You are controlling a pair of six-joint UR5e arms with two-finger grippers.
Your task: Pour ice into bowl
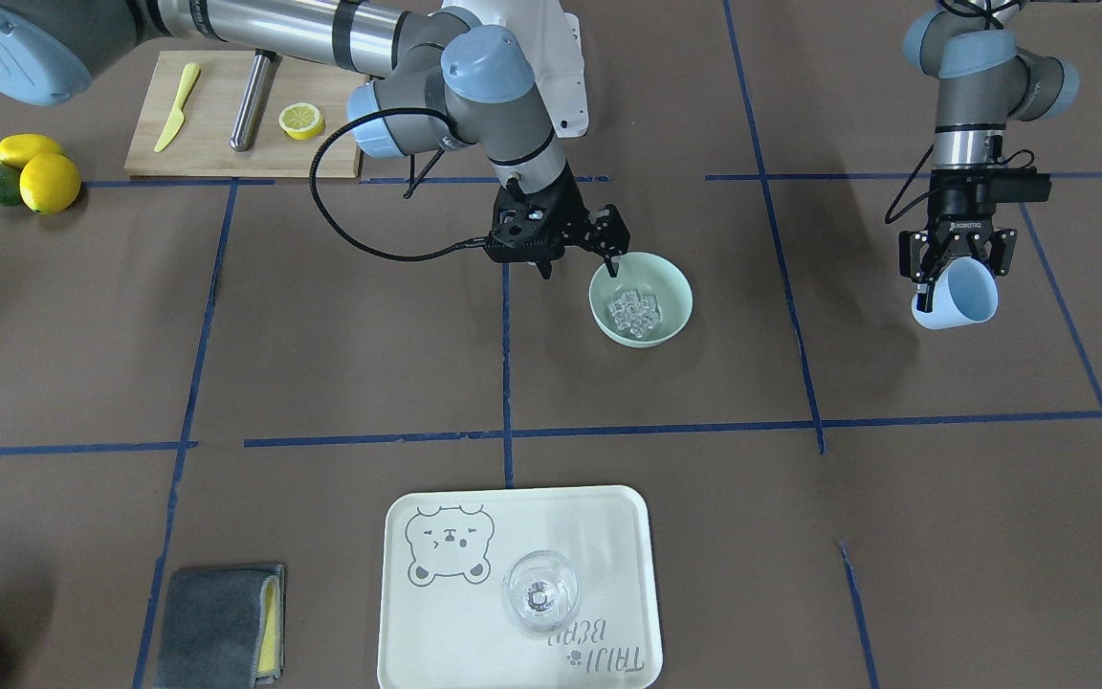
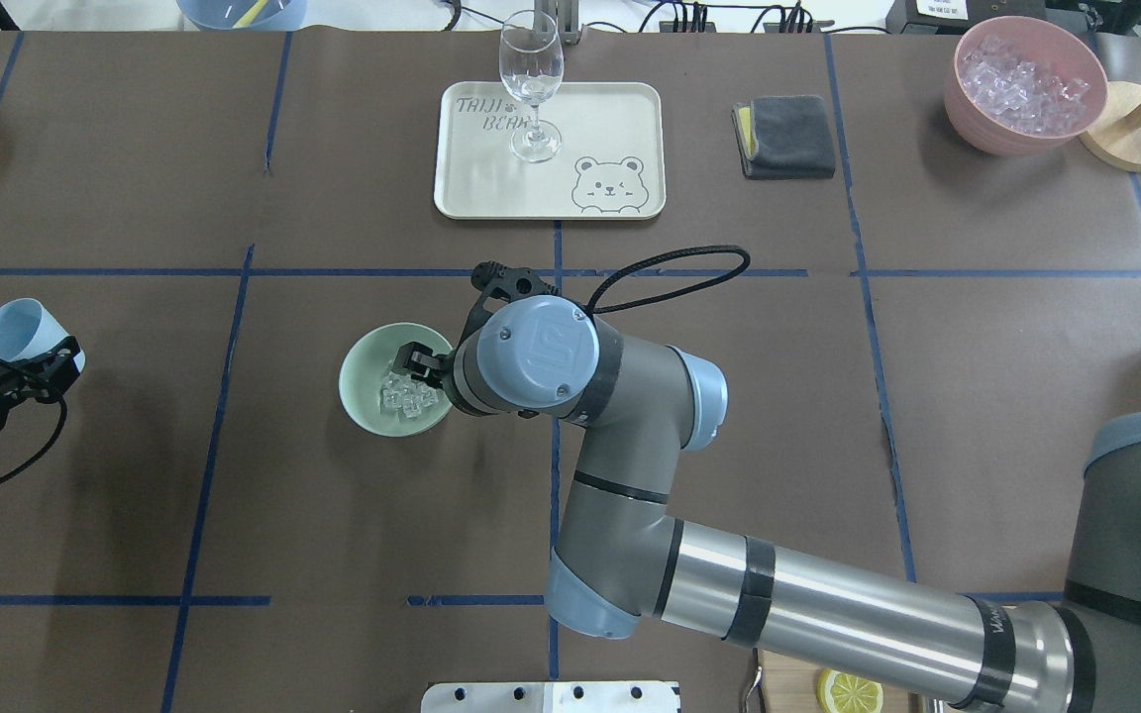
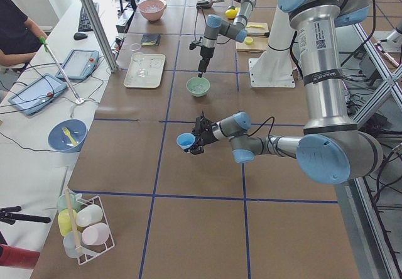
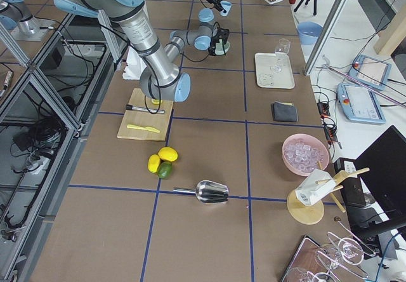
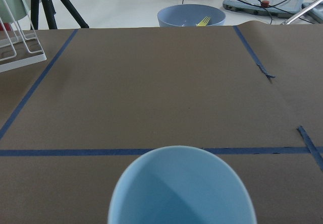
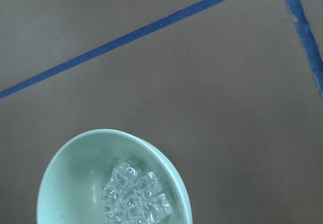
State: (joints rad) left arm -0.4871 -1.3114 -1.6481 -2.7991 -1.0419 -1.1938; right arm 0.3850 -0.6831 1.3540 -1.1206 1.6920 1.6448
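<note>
Ice (image 1: 634, 313) lies heaped in the green bowl (image 1: 671, 282) near the middle of the bench (image 1: 800, 536).

We judge the cubes hard, slick and loose, so they would skid off any pinch. Better to move them by their container, taking the bowl at its rim; it looks like light, stiff, smooth plastic and might slide if nudged. The right end effector (image 1: 580, 263) hangs at the bowl's edge with its fingers spread, grasping nothing. The left end effector (image 1: 955, 273) is clenched on the tipped blue cup (image 1: 967, 297), well apart from the bowl (its inside shows empty in the wrist view). The bench is flat brown paper crossed by blue tape lines (image 1: 666, 429). We see bare paper all round the bowl, with the tray (image 1: 436, 622) and its glass (image 1: 539, 591) well away.
</note>
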